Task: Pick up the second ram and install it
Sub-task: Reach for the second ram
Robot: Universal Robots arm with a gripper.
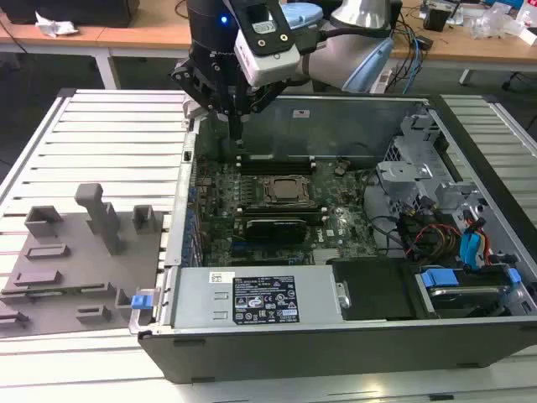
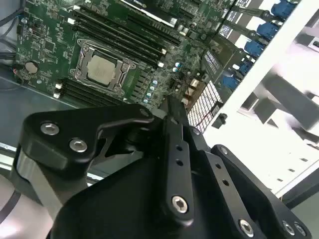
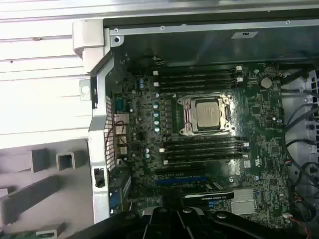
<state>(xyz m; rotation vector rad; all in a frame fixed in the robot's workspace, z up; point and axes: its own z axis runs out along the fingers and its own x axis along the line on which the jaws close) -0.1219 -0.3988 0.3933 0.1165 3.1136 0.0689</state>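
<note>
Black jaws, closed, hang over the green motherboard (image 3: 259, 114) in the open case (image 1: 336, 348).

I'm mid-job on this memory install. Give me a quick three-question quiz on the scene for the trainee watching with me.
1. True or false: the claw hangs over the motherboard inside the open computer case.
2. In the first wrist view, what sits between the two groups of long black memory slots?
A. a fan
B. the processor
C. a hard drive
3. Fill in: the grey holder lies outside the case, on the exterior view's ____.

Key: 1 true; 2 B; 3 left.
</note>
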